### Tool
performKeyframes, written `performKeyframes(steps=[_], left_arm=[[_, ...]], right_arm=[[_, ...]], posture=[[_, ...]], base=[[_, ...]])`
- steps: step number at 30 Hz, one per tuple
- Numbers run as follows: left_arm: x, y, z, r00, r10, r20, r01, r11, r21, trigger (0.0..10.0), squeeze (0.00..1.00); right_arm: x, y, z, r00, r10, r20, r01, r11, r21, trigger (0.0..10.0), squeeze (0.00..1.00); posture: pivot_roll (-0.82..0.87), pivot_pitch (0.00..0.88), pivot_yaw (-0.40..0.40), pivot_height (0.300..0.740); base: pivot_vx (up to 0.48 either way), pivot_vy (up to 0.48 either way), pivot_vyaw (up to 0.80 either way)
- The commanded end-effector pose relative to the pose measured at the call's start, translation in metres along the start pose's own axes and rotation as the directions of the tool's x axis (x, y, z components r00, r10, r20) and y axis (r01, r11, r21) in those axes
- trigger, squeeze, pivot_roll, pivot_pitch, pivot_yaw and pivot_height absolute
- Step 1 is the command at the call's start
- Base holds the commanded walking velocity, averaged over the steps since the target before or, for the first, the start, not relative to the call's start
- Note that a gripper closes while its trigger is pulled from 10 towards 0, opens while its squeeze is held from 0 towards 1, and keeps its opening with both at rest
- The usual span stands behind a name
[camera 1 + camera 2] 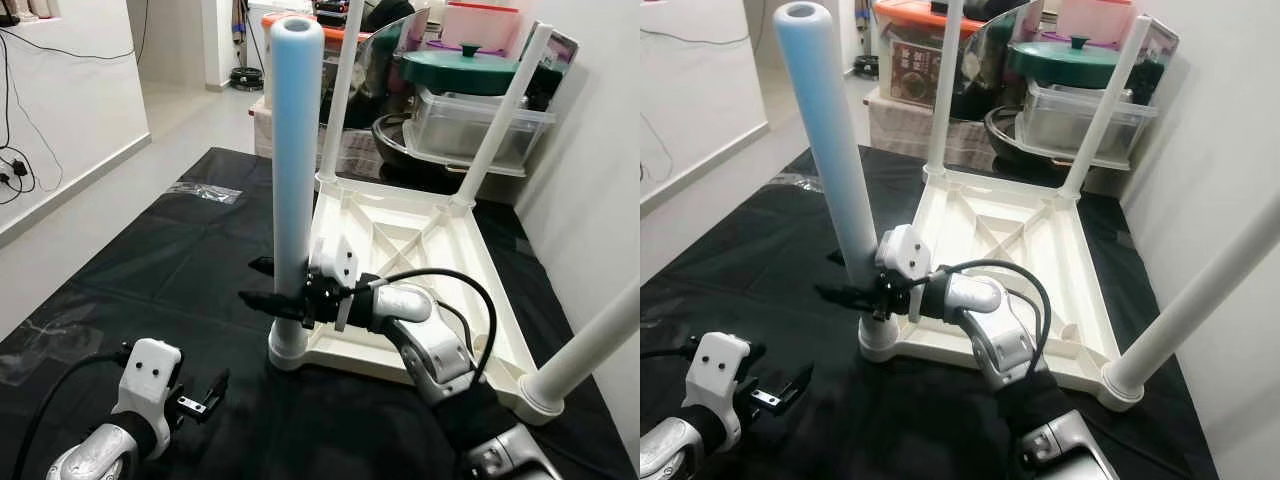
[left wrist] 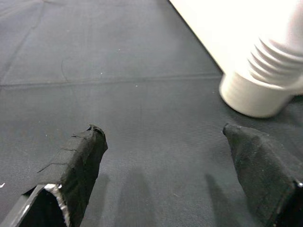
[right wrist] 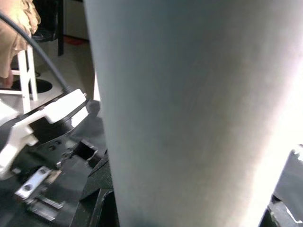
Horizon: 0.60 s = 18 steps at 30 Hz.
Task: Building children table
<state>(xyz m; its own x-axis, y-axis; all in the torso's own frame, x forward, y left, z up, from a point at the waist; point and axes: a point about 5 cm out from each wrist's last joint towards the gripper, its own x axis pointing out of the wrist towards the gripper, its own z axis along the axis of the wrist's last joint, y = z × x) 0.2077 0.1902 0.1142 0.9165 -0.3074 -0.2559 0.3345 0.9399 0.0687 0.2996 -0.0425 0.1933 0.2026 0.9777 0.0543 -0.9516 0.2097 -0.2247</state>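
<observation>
**Right hand clamps the blue table leg at its socket**

Nearest the camera, the left hand point(image 1: 205, 396) hovers low over the black cloth point(image 1: 150, 260) that covers the work table, its two fingers spread wide with nothing between them. In the left wrist view its padded fingertips point(image 2: 78, 156) frame bare black cloth, with the white threaded socket point(image 2: 258, 87) beyond the right one.

Beside that socket lies the white tabletop point(image 1: 420, 270), upside down on the cloth with its ribbed underside facing up. A pale blue leg point(image 1: 296, 150) stands in the tabletop's near-left corner, long axis upright and tilted slightly, open end pointing at the ceiling. The right hand point(image 1: 268, 287) is closed around this leg just above the socket. Three white legs point(image 1: 500, 115) rise from the tabletop's other corners.

Behind the tabletop's far edge stand stacked clear plastic boxes point(image 1: 475, 125); what they hold cannot be made out. A dark green lidded pot point(image 1: 462, 68) sits on top of them.
</observation>
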Motion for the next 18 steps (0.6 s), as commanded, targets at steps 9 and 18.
performKeyframes(steps=[9,18], left_arm=[[0.005,-0.001,-0.002,1.000,-0.009,0.001,0.009,1.000,0.000,10.0,0.00],[0.006,-0.002,-0.003,1.000,-0.010,-0.005,0.010,1.000,-0.004,10.0,0.00]], right_arm=[[-0.003,0.005,-0.020,0.997,0.008,-0.074,0.005,0.985,0.170,0.0,0.00],[-0.005,-0.010,-0.033,0.986,-0.064,-0.153,0.104,0.956,0.274,0.0,0.00]], posture=[[0.11,0.000,-0.100,0.740],[0.12,0.000,-0.112,0.740]], base=[[0.000,0.000,0.00],[0.000,0.000,0.00]])
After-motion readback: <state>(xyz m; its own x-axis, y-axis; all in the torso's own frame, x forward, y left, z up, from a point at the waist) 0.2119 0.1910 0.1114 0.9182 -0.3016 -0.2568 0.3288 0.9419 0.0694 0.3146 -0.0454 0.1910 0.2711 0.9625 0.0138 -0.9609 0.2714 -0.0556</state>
